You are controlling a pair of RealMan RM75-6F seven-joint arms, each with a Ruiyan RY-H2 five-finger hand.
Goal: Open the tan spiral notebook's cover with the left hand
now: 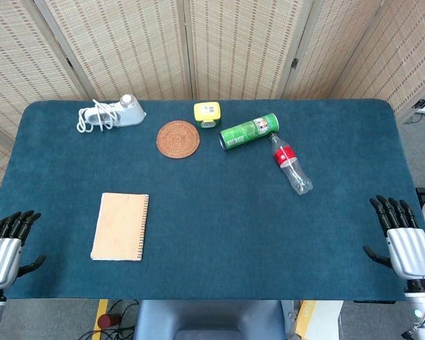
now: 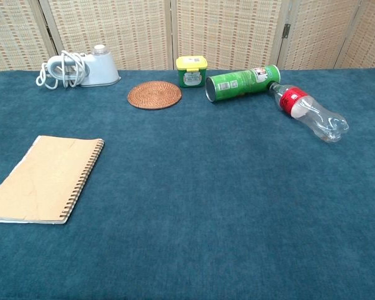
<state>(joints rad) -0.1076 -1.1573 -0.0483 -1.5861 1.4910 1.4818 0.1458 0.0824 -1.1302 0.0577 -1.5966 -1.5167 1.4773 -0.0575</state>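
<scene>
The tan spiral notebook (image 1: 120,226) (image 2: 47,178) lies closed and flat on the blue table, left of centre near the front edge, with its wire spine along its right side. My left hand (image 1: 6,244) hovers at the table's front-left corner, fingers apart and holding nothing, well to the left of the notebook. At the front-right edge my right hand (image 1: 402,237) is likewise spread and empty, far from the notebook. Neither hand shows in the chest view.
Along the back stand a white appliance with a coiled cord (image 1: 113,113) (image 2: 81,69), a round woven coaster (image 1: 178,139) (image 2: 154,95), a yellow-lidded green tub (image 1: 207,114) (image 2: 192,70), a green can on its side (image 1: 249,131) (image 2: 242,82) and a lying plastic bottle (image 1: 291,163) (image 2: 309,112).
</scene>
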